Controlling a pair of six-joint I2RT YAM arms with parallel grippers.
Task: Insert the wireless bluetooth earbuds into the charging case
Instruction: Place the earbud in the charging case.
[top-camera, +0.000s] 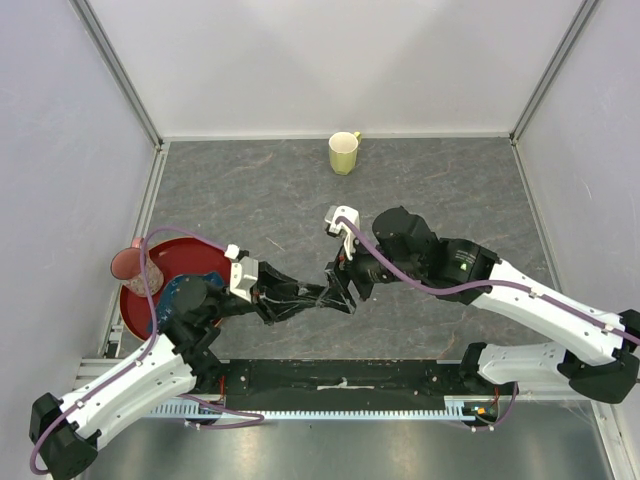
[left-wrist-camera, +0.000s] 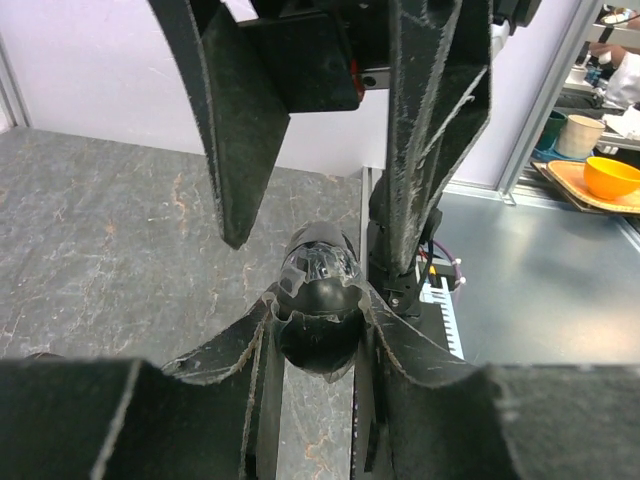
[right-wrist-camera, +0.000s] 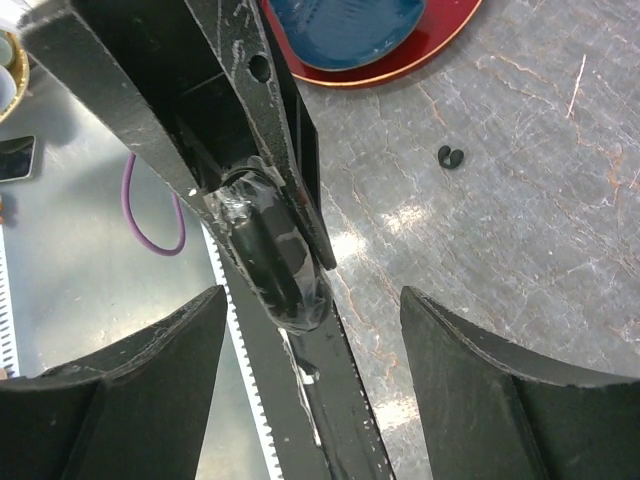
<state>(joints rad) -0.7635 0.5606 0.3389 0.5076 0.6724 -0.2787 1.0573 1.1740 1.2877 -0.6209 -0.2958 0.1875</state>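
Grip comes first: the left tool (left-wrist-camera: 318, 300) is clamped on the charging case (left-wrist-camera: 322, 340), a black pebble seemingly raised off the desk (right-wrist-camera: 520, 230), likely to steady it for the other arm. Straddling it, the right tool (right-wrist-camera: 312, 305) gapes wide and carries nothing. Whether the lid is up I cannot tell. Beyond the right tool, down on the desk, lies one earbud (right-wrist-camera: 450, 157), well apart from the case. The left tool's own fingers cover the case's flanks, which may hinder access. Farther off sit a red plate (top-camera: 135, 305) and, farthest, a yellow mug (top-camera: 344, 152).
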